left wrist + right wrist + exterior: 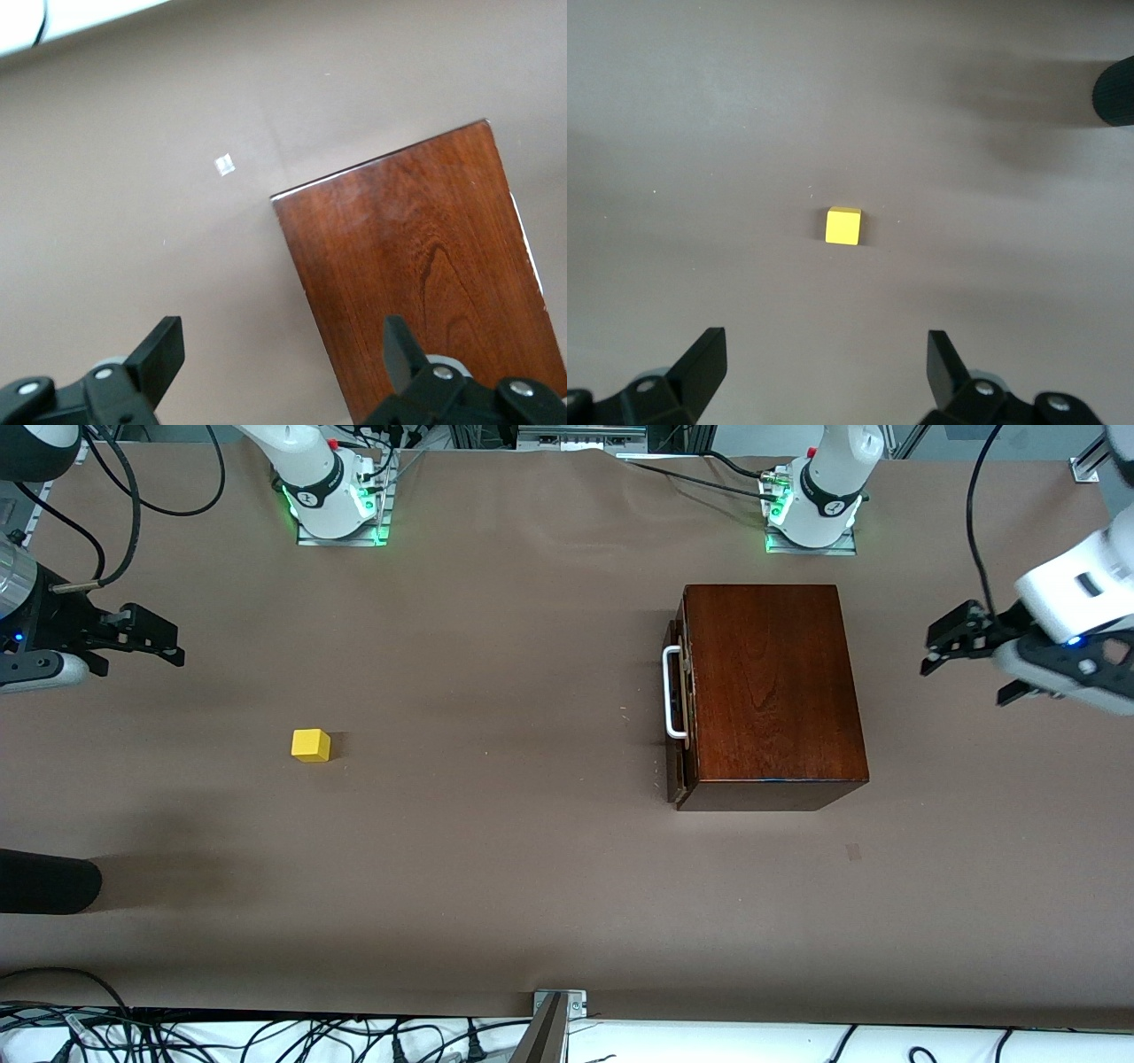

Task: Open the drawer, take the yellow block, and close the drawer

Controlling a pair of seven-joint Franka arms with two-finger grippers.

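Observation:
The dark reddish-brown wooden box point(771, 691) stands toward the left arm's end of the table. Its drawer point(683, 726) looks pushed in, and its white bar handle point(673, 691) faces the right arm's end. The yellow block point(311, 745) lies on the bare table toward the right arm's end, well apart from the box. My right gripper point(142, 664) is open and empty above the table's end, with the block point(842, 226) ahead of it. My left gripper point(961, 673) is open and empty, in the air beside the box point(425, 266).
A black rounded object point(44, 881) juts in at the right arm's end, nearer the camera than the block; it also shows in the right wrist view point(1116, 93). A small pale patch point(225, 165) lies on the brown cover near the box. A metal bracket point(558, 1005) sits at the front edge.

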